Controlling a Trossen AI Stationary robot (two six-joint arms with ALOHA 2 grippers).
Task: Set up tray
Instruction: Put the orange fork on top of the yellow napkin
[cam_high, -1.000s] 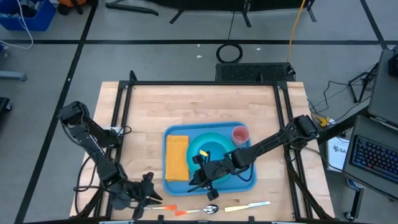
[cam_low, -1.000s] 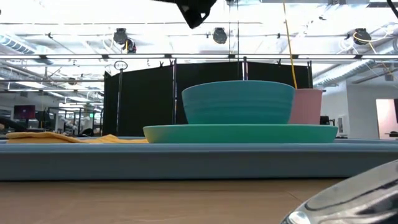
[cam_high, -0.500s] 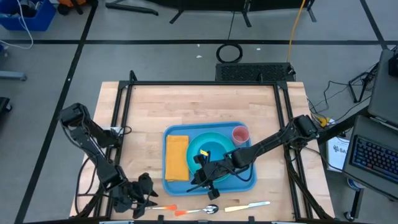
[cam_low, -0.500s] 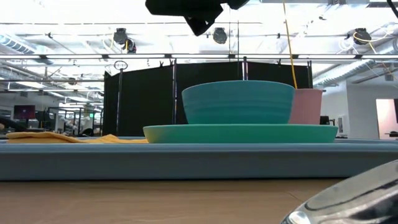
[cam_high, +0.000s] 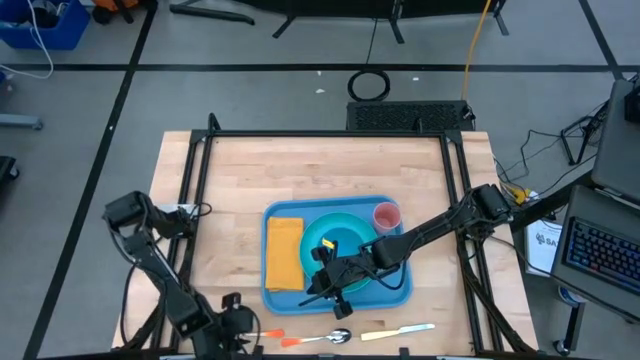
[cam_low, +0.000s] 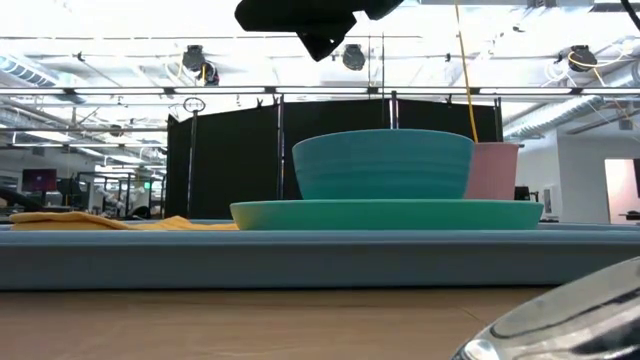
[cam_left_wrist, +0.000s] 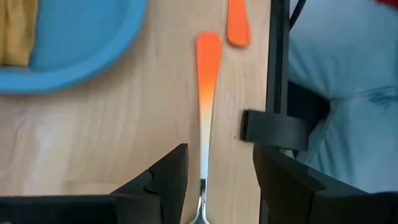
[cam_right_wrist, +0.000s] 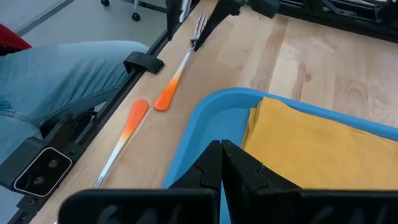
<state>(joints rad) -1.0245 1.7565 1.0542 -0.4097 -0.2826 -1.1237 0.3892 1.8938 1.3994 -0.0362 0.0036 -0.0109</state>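
The blue tray (cam_high: 395, 297) lies on the table and holds a yellow napkin (cam_high: 284, 253), a teal plate with a bowl (cam_low: 382, 165) on it, and a pink cup (cam_high: 386, 215). An orange-handled fork (cam_left_wrist: 208, 62) lies flat on the wood by the near edge. My left gripper (cam_left_wrist: 221, 155) stands open over the fork's metal end, a finger on either side, with a gap to each. My right gripper (cam_right_wrist: 222, 165) is shut and empty above the tray's near side.
An orange-handled spoon (cam_high: 318, 339) and a pale knife (cam_high: 398, 330) lie in a row with the fork along the near edge. The black table frame (cam_left_wrist: 278, 62) runs just beside the fork. A person's leg in jeans (cam_right_wrist: 56, 74) is close beyond that edge.
My left gripper has moved toward the table's near edge and its arm has swung nearer with it. The fork has stayed flat on the table. My right arm has kept still.
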